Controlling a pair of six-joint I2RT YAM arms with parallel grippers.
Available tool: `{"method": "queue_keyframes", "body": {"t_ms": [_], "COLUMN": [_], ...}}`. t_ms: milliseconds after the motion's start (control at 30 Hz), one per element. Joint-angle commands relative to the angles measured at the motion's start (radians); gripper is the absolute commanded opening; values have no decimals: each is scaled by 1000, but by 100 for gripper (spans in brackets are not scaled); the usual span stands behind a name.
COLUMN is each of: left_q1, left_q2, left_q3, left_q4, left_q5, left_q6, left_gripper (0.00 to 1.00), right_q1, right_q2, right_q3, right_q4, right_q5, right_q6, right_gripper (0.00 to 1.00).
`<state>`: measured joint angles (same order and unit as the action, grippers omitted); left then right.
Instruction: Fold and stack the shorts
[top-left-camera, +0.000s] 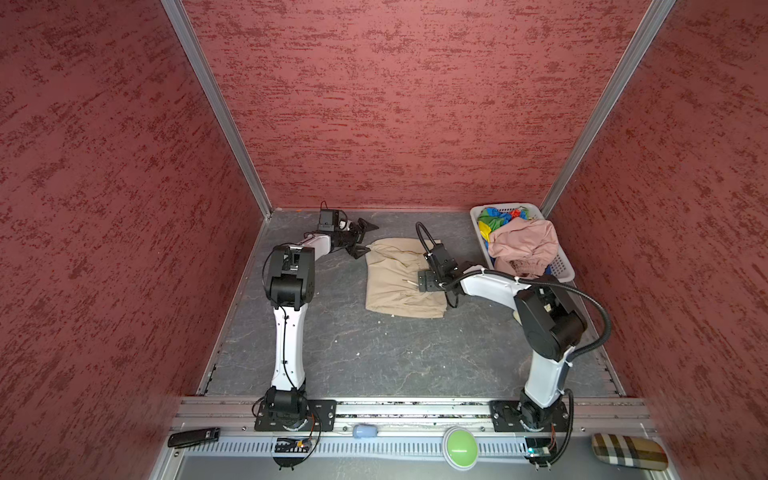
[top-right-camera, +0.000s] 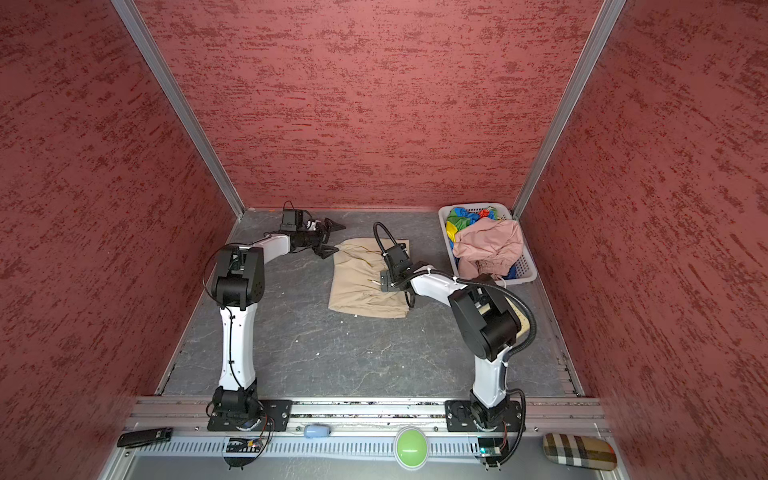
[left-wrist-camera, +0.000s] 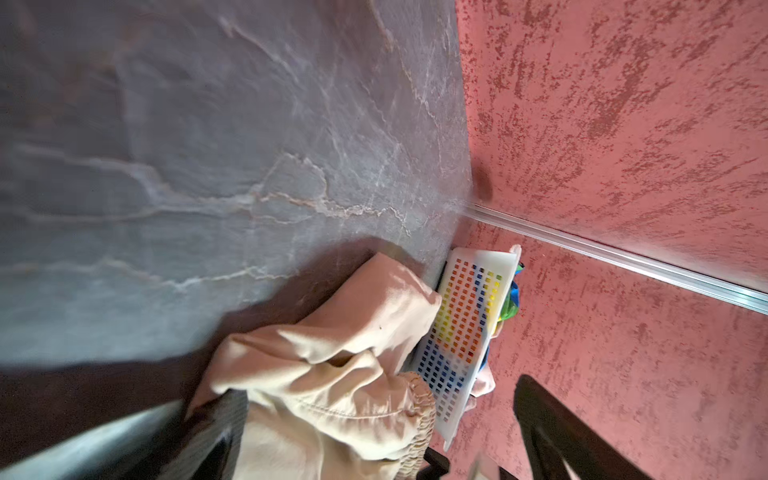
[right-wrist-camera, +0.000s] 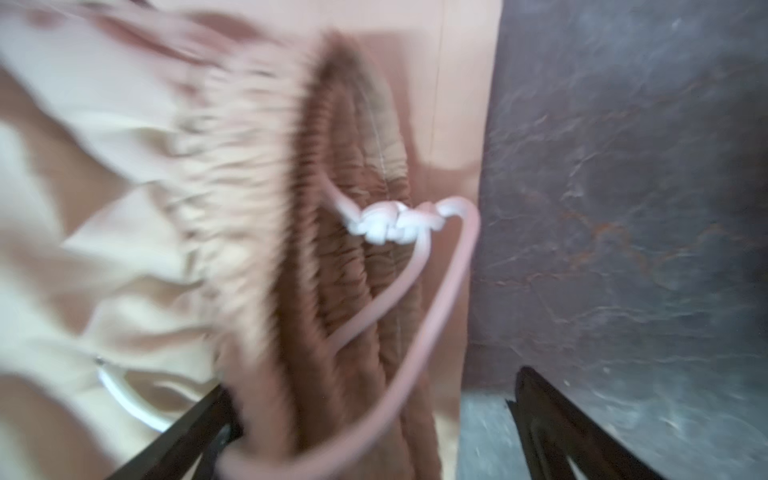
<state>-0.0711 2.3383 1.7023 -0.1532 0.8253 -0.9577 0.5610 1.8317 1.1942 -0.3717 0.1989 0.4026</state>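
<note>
**Red walls, grey surface: snag risk on beige shorts**

Layout: beige shorts lie rumpled on the surface, toward the back. Pink shorts and rainbow shorts are heaped in the basket at the far right corner. Nothing is stacked yet.

Risks, as judged:
- The drawstring loops close by one finger of the right end effector. The view is blurred, so I cannot tell if it is hooked. A lift away could drag the cord and pull the pair out of shape.
- Closing here would likely pinch the thick gathered waist plus the cord rather than one layer, and the fold would bunch.
- The left end effector sits just beside the beige pair's far left corner. A low sweep could shove the cloth instead of taking it.
- The pink pair mounds above the basket rim with the right elbow near it, so a swing might knock it out.

Pose:
- Left arm: stretched to the back, forearm low, jaws apart, holding nothing.
- Right arm: folded at the elbow, wrist tipped down over the beige pair's right side. Its jaws are apart astride the waist, not clamped.
</note>
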Motion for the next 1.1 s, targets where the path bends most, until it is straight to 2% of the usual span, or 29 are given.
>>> {"method": "queue_keyframes", "body": {"t_ms": [0, 167, 300, 500, 600, 667, 700, 767, 833, 900, 967, 1067], "left_q1": [15, -1, -28, -73, -103, -126, -136, -152, -163, -172, -175, -168], "left_q2": [-157, -320, -362, -277, -227, -204, -194, -178, -162, -147, -141, -145], "left_q3": [-3, -155, -304, -286, -231, -200, -187, -166, -146, -128, -124, -115], "left_q4": [-167, -311, -332, -458, -518, -549, -559, -578, -605, -641, -658, -685], "left_q5": [-69, -103, -104, -223, -271, -302, -314, -340, -358, -379, -383, -409], "left_q6": [172, 328, 402, 533, 579, 601, 608, 618, 633, 652, 666, 690], "left_gripper": [99, 99, 100, 99, 100, 95, 92, 78, 53, 37, 28, 0], "right_q1": [-28, -57, -70, -91, -102, -113, -120, -131, -139, -144, -146, -148], "right_q2": [-140, -198, -210, -256, -282, -298, -307, -316, -320, -321, -318, -303], "right_q3": [19, 23, -17, -103, -147, -178, -192, -213, -224, -225, -221, -205], "right_q4": [-20, -24, -6, 36, 47, 60, 68, 83, 92, 97, 103, 108], "right_q5": [-98, -168, -187, -238, -240, -247, -254, -265, -271, -274, -277, -284], "right_q6": [-6, 5, 13, 33, 38, 44, 50, 59, 65, 67, 67, 68], "right_gripper": [99, 99, 99, 99, 99, 99, 99, 99, 99, 99, 99, 99]}}
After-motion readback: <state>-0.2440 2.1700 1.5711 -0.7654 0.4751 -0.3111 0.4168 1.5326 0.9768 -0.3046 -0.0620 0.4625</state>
